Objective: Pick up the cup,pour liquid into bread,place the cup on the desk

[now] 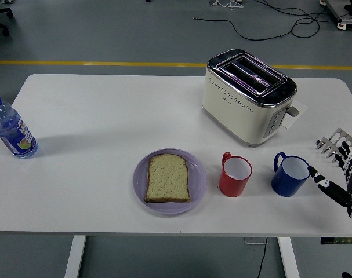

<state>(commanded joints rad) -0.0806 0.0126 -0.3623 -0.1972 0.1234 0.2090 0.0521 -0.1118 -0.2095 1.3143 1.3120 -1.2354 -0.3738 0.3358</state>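
A white table [94, 116] is seen from above. Near its front edge a lilac plate [197, 184] carries one slice of bread [167, 178], lying flat. Just right of the plate stands a red cup [235, 176], upright, its handle turned to the far left; further right, apart from it, stands a blue cup [290, 175], also upright, handle at the left. Which cup is meant cannot be told, though the blue one is nearer the right hand [338, 174]. That hand enters at the right edge with fingers spread and nothing held — one fingertip is close beside the blue cup's rim, apparently not touching. No lift has yet been made. Behind the cups sits a cream toaster [245, 98]; a water bottle [12, 128] stands at the far left. The left hand is not seen.
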